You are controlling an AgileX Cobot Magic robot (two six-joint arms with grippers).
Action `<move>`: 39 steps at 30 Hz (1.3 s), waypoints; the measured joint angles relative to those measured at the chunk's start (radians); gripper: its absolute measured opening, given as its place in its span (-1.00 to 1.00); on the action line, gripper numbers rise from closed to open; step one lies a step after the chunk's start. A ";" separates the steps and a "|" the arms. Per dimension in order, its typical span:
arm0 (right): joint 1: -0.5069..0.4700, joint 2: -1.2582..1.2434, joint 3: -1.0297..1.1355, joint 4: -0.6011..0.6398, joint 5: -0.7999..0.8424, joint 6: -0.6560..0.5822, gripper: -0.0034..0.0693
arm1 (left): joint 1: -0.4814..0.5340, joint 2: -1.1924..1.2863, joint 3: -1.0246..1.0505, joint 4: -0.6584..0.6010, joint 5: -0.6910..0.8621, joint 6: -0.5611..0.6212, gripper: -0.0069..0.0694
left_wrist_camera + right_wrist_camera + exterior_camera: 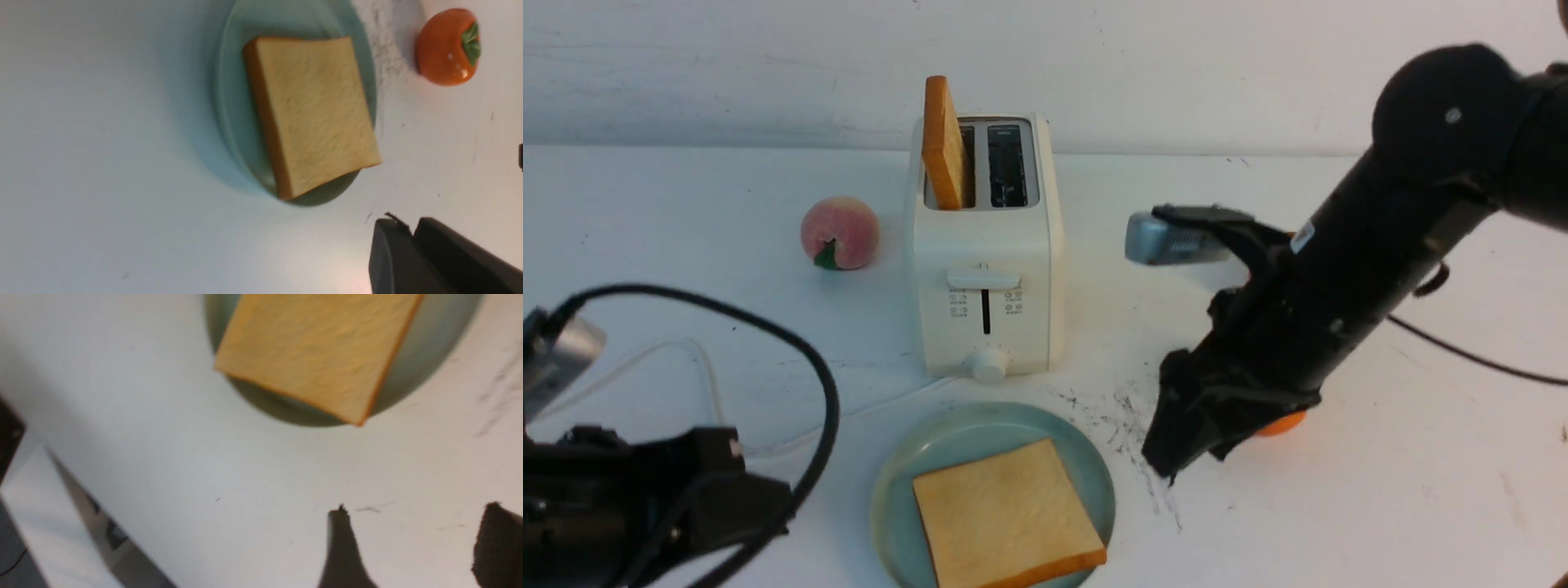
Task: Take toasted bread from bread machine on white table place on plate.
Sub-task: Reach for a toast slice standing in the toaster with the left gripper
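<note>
The cream bread machine stands mid-table on the white table. One slice of toasted bread stands upright in its left slot; the right slot looks empty. A second slice lies flat on the blue-green plate in front of the machine. My right gripper hangs open and empty just right of the plate, above the table. My left gripper is shut with nothing in it, left of the plate.
A pink peach sits left of the bread machine. An orange persimmon lies on the table, mostly behind my right arm. The machine's white cord trails left. Dark scuffs mark the table right of the plate.
</note>
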 joint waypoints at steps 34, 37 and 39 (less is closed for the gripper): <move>0.000 -1.131 0.417 -0.351 0.056 0.258 -0.93 | -0.176 0.888 -1.279 0.441 0.386 -0.390 -0.86; 0.000 -1.168 0.427 -0.374 0.056 0.300 -0.93 | -0.200 0.923 -1.349 0.508 0.394 -0.430 -0.86; 0.000 -1.183 0.431 -0.396 0.056 0.323 -0.93 | -0.206 0.934 -1.393 0.528 0.403 -0.459 -0.86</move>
